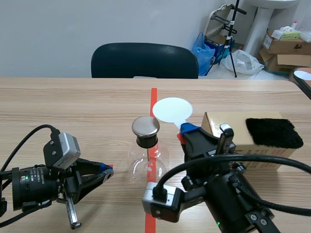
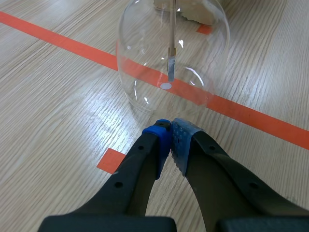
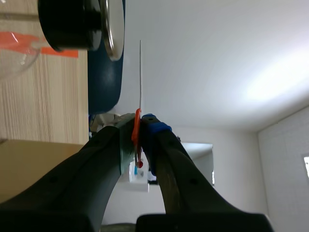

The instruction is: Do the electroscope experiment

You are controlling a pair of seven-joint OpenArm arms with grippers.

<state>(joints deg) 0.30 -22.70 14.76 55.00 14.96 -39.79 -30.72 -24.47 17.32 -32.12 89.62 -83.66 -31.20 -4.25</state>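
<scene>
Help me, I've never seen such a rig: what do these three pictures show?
Two black robot arms work at a wooden table. The wide picture looks from between them; the other two come from wrist cameras. The left end effector, shut on nothing, sits near a clear glass flask with a black stopper and metal cap. The right end effector pinches a white round disc on an orange handle, held near that cap. A cardboard box with a black fuzzy cloth on it stands beside.

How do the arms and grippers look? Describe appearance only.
Black arms, looping black cables, a silver-grey camera box at each wrist. Left gripper and right gripper: two thick black fingers, blue or greyish dotted pads.
</scene>
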